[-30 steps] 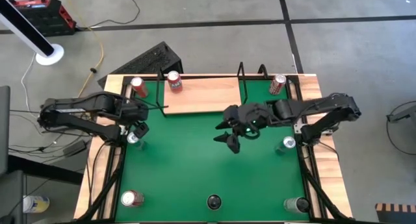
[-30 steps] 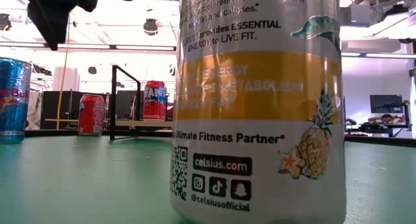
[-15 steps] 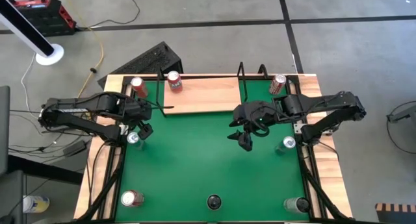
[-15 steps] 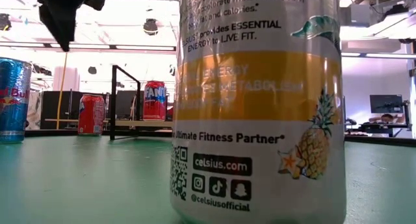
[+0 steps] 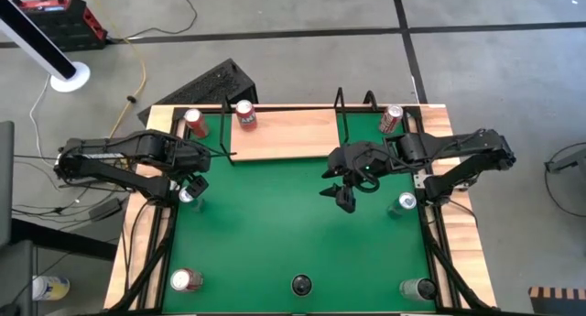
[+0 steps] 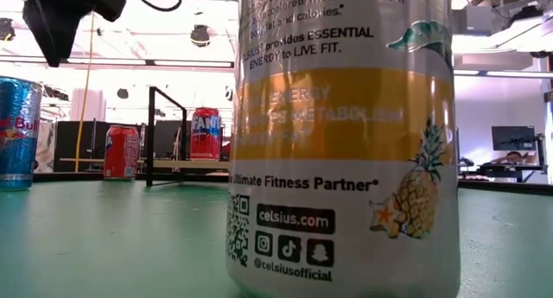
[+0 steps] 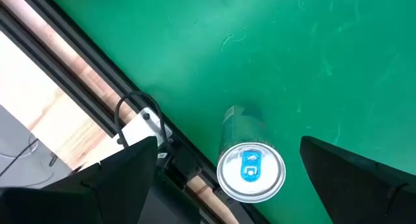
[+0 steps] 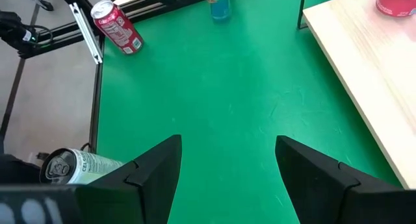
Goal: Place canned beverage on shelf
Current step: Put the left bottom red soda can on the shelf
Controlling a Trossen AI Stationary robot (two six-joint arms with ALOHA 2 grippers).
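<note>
One red can (image 5: 245,114) already standing on the shelf (image 5: 284,133), near its left end; blue-tabbed can (image 7: 250,172) upright on the green mat by the table's left rail, directly beneath the left gripper (image 5: 193,187), spread wide and empty, not yet gripped; right gripper (image 5: 342,196) partly open over mid-table, holding nothing; grasp, lift and placing all left; low view mostly blocked by a Celsius can (image 6: 341,138).
</note>
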